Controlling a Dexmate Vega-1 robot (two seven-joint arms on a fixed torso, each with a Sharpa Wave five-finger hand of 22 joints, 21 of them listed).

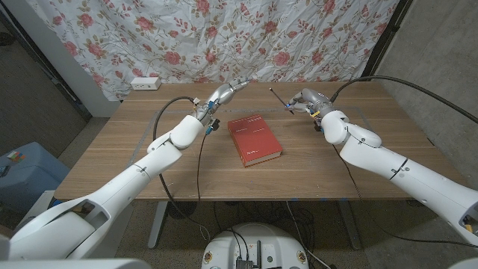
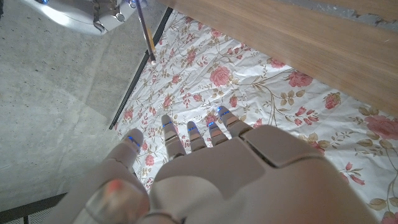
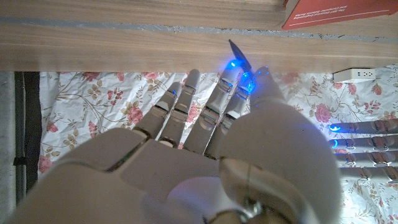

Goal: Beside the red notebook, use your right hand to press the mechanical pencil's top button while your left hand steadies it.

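Pencil: thin dark mechanical pencil pinched in right hand, right of red hardcover notebook, axis slanting away | left hand beyond notebook, fingers extended, empty, farther off

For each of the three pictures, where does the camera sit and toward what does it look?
Head view: from the robot's head, down on the wooden table with the red notebook; both arms, left hand and right hand show.
Left wrist view: along the palm of the left hand toward the floral cloth.
Right wrist view: along the palm of the right hand, which pinches the mechanical pencil, toward the table edge.
Shared: the right wrist and head views both show the red notebook.
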